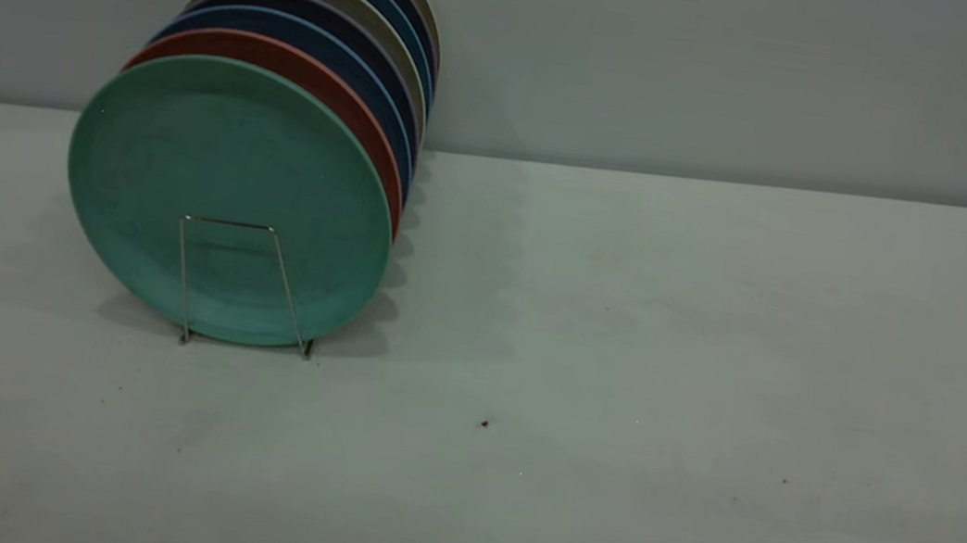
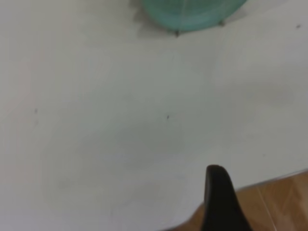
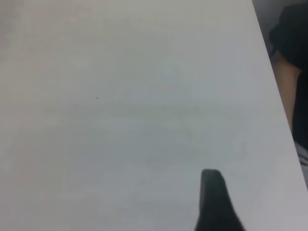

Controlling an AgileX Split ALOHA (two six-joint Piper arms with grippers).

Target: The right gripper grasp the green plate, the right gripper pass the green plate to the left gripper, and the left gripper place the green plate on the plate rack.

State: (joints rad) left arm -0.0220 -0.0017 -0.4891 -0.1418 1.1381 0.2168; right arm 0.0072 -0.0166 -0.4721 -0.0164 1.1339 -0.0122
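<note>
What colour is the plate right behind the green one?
Reddish salmon. Only its rim peeks out behind the green plate in the plate rack, clearest in the exterior view.

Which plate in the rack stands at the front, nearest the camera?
The green plate: it stands upright at the front of the row, just behind the front loop of the plate rack. The salmon-pink plate follows, then dark blue and beige ones.

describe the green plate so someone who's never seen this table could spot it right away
On the white table, a row of upright plates stands in a thin silvery wire plate rack at the left. The round matte teal-green plate is the frontmost, ahead of a salmon-pink plate; it alone is green.
</note>
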